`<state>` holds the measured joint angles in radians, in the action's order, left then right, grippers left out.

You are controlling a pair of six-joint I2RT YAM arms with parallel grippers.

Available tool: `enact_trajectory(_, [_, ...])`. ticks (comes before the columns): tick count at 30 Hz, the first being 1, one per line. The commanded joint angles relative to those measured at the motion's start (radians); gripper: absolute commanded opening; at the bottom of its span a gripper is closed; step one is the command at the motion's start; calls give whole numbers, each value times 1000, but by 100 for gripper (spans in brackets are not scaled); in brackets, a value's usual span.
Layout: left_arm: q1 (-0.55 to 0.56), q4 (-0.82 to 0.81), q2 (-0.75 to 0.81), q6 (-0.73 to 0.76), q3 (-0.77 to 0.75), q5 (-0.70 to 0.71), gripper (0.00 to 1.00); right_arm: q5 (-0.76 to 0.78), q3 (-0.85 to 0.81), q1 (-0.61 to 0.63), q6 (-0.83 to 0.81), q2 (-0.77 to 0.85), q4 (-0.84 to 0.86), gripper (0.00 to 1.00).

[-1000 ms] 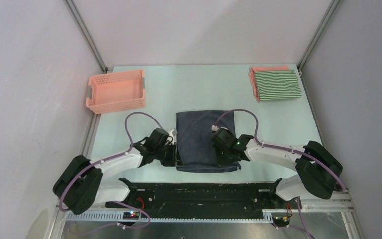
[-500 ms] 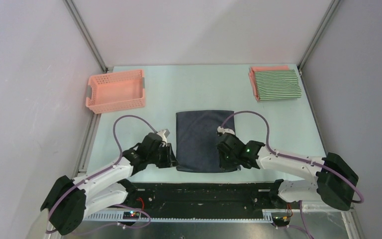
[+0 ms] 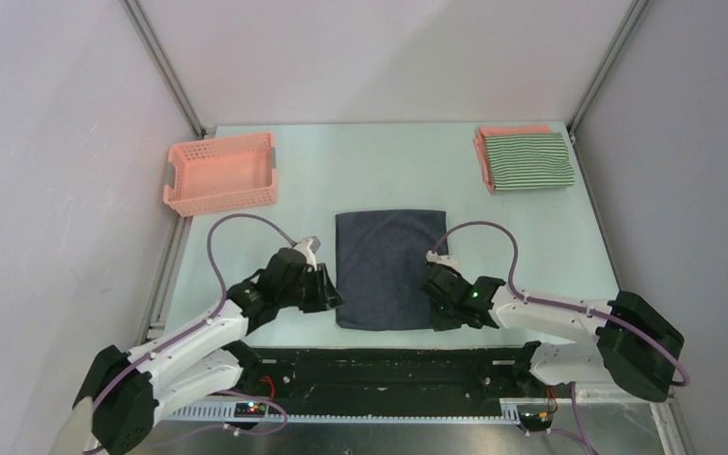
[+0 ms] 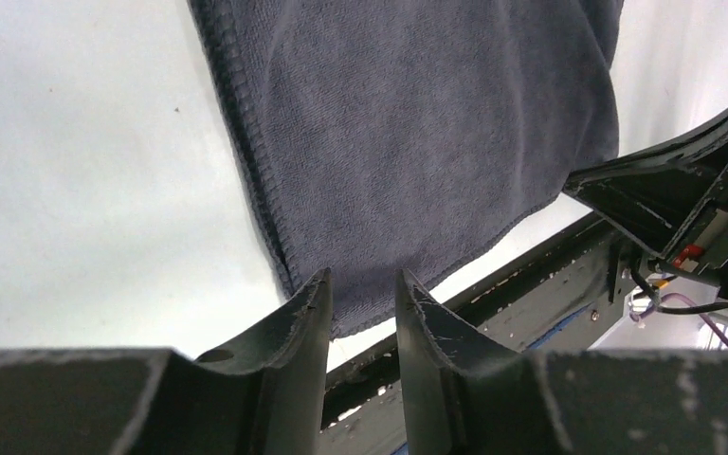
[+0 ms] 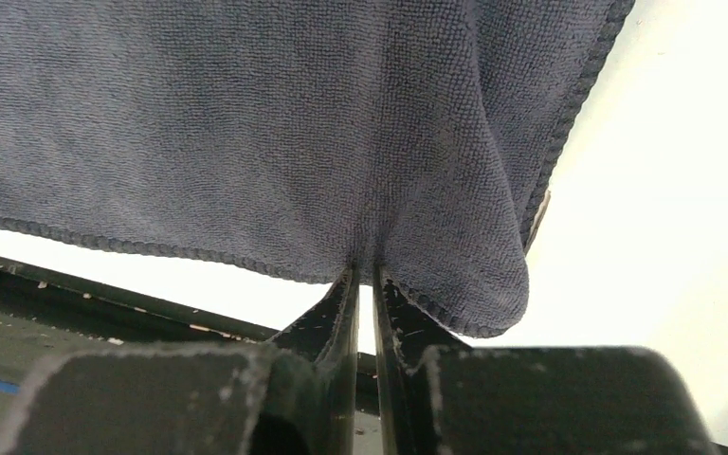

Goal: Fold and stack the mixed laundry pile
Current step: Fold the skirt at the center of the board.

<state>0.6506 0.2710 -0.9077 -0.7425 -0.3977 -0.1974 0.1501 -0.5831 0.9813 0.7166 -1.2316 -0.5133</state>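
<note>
The dark navy-grey garment (image 3: 387, 268) lies folded flat as a rectangle mid-table. My left gripper (image 3: 330, 290) is at its near left edge. In the left wrist view the left gripper (image 4: 361, 287) is open, jaws a little apart, and the garment's (image 4: 417, 123) corner lies just beyond the tips, unpinched. My right gripper (image 3: 439, 303) is at the near right corner. In the right wrist view the right gripper (image 5: 367, 275) is shut on a raised pinch of the dark cloth (image 5: 246, 123). The green-and-white striped garment (image 3: 528, 161) lies folded on the salmon-pink shirt (image 3: 512, 131), back right.
A pink lattice basket (image 3: 220, 173) stands at the back left, with nothing visible inside. A black rail (image 3: 389, 365) runs along the table's near edge, just below the dark garment. White walls enclose the pale table (image 3: 531, 246) on three sides.
The right gripper has slid along the dark garment towards its near right corner. The left jaws have parted a little. The right gripper keeps its pinch on the cloth.
</note>
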Motion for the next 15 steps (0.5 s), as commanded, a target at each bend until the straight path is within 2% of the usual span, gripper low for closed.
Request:
enact_trajectory(1, [2, -23, -28, 43, -63, 27, 37, 15, -17, 0, 2, 77, 31, 16])
enact_trajectory(3, [-48, -15, -52, 71, -100, 61, 43, 8, -43, -68, -50, 121, 35, 22])
enact_trajectory(4, [-74, -16, -65, 80, -131, 63, 43, -23, -52, -98, -111, 138, 51, 23])
enact_trajectory(7, [-199, -17, -193, 182, -239, 57, 43, -117, -114, -285, -262, 139, 104, 28])
enact_trajectory(10, [-265, -7, -326, 274, -404, 44, 44, -267, -177, -421, -462, 65, 183, 34])
enact_trajectory(15, [-317, 24, -558, 405, -596, -12, 45, -358, -400, -618, -692, -142, 147, 37])
